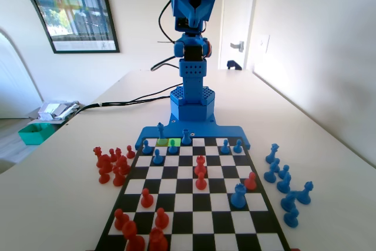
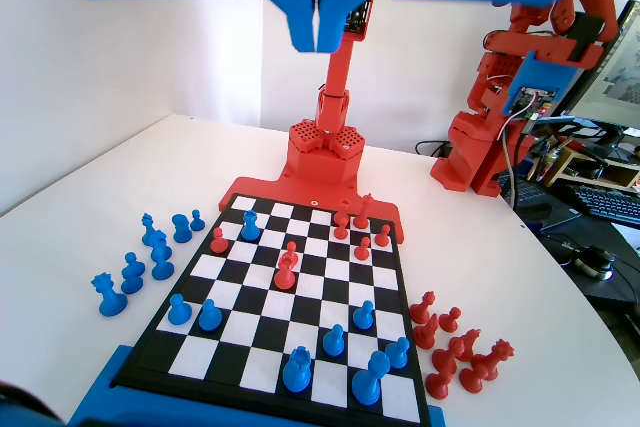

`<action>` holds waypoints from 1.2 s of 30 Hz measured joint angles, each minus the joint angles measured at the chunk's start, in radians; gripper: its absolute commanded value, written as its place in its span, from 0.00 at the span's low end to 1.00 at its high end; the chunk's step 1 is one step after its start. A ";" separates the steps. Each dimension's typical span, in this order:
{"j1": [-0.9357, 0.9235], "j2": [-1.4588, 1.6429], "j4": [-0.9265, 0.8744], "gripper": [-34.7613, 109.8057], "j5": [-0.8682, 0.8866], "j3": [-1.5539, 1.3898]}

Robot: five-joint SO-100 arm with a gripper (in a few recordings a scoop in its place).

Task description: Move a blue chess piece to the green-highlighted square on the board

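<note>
The tall slender blue chess piece [image 1: 160, 129] stands at the far left of the board [image 1: 194, 204], on or just behind the olive-yellow square [image 1: 161, 143]. The bright green square [image 1: 175, 141] lies directly to its right, and a blue pawn's head [image 1: 173, 147] overlaps its near edge. In the wrist view the slender piece [image 2: 367, 380] stands in the near row of the board [image 2: 255, 332], right of centre. My gripper [image 1: 195, 11] is held high above the arm's base, far from the pieces. Its jaws [image 2: 318, 7] are shut, with nothing between them.
A large stout blue piece [image 1: 238, 195] and several red pieces [image 1: 200, 171] stand mid-board. Captured red pieces [image 1: 111, 166] cluster left of the board in the fixed view, with captured blue ones [image 1: 285, 183] to the right. Another blue piece [image 1: 186, 137] stands in the far row.
</note>
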State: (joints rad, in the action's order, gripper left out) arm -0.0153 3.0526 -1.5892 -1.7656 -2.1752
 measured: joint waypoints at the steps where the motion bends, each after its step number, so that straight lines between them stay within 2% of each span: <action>1: 0.000 0.000 0.000 0.27 0.000 0.000; 33: 0.000 0.000 0.000 0.29 0.000 0.000; 36: -0.006 0.000 0.000 0.25 0.000 0.000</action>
State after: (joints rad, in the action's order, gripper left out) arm -0.0215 3.0526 -1.5892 -1.7656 -2.1752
